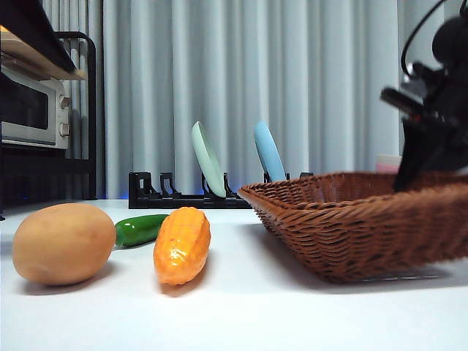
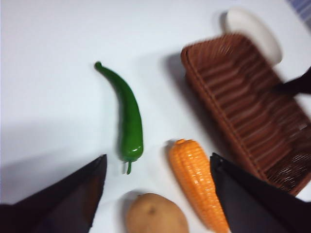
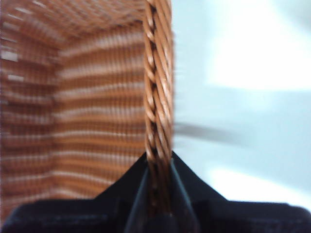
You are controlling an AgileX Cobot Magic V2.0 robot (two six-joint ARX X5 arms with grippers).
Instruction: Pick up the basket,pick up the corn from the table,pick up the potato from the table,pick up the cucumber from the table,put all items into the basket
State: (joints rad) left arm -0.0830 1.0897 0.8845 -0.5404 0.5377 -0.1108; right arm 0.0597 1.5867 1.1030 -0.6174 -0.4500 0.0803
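The brown wicker basket (image 1: 344, 219) fills the right of the front view, its right end raised a little off the white table (image 1: 292, 314). My right gripper (image 1: 409, 179) is shut on the braided rim (image 3: 158, 97), one finger inside and one outside. To the left lie the tan potato (image 1: 64, 243), the green cucumber (image 1: 140, 229) and the orange corn (image 1: 181, 245). My left gripper (image 2: 158, 158) hangs open above them, over the corn (image 2: 197, 179), potato (image 2: 155, 216) and cucumber (image 2: 129, 116). The basket (image 2: 243, 111) lies beside the corn.
A black dish rack (image 1: 183, 196) with a green plate (image 1: 208, 159) and a blue plate (image 1: 269, 152) stands at the back. A toaster oven (image 1: 33, 110) sits on a shelf at the far left. A white dish (image 2: 252, 31) lies beyond the basket.
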